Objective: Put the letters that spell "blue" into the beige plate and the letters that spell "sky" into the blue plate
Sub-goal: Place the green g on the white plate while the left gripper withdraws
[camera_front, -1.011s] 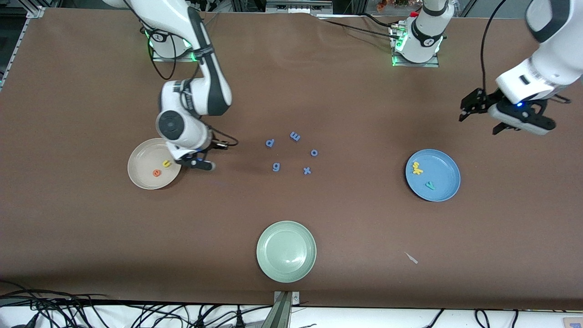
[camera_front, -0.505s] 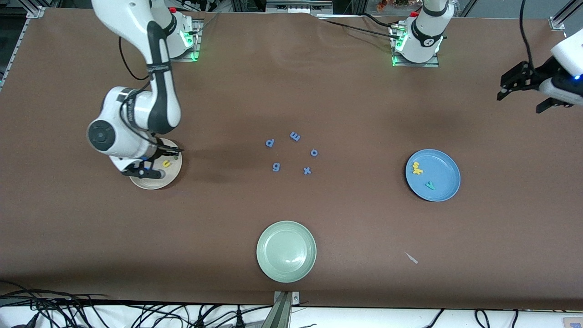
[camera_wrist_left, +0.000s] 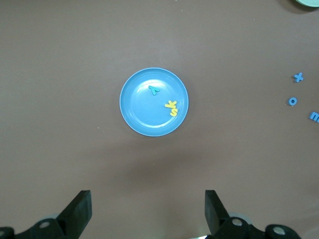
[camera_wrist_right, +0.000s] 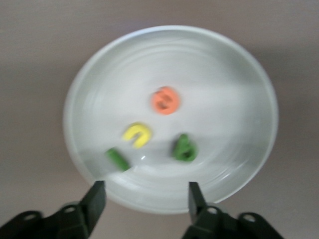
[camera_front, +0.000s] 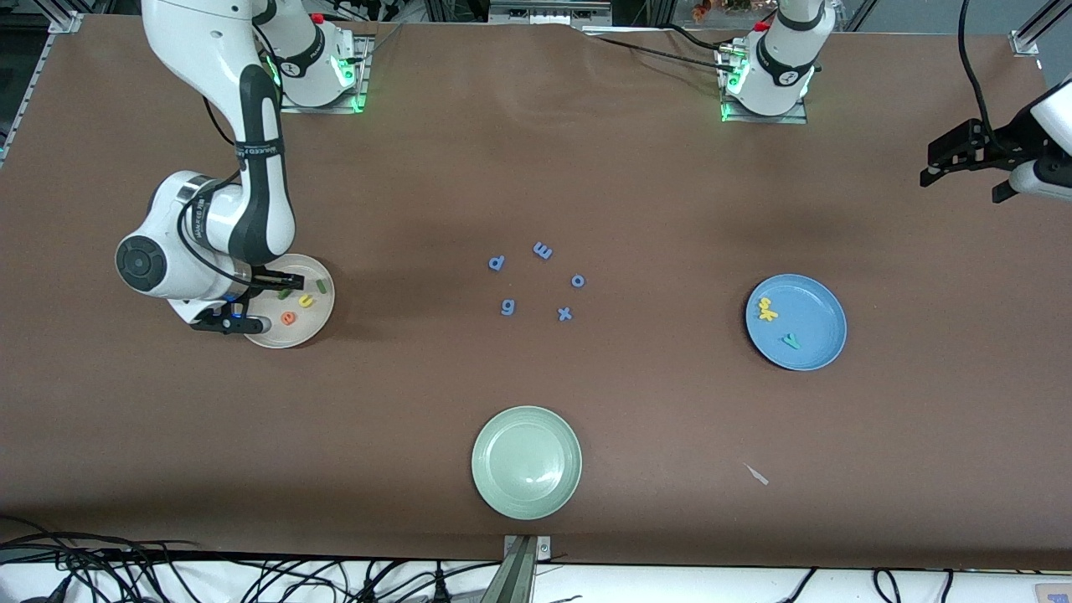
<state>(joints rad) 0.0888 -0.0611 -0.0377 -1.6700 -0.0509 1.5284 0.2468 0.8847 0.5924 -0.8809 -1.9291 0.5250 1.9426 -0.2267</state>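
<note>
The beige plate [camera_front: 289,335] at the right arm's end of the worktop [camera_front: 536,167] holds the green "b" [camera_wrist_right: 185,148], green "l" [camera_wrist_right: 117,159], yellow "u" [camera_wrist_right: 137,135] and orange "e" [camera_wrist_right: 165,100]. Over its rim hangs the right tool [camera_wrist_right: 144,196], released and empty, its arm bent steeply downward. The blue plate [camera_front: 816,352] carries the yellow "s" and "k" [camera_front: 766,309] and teal "y" [camera_front: 790,340]. The left tool [camera_wrist_left: 148,209] waits high, fingers spread, arm raised at the left arm's end.
</note>
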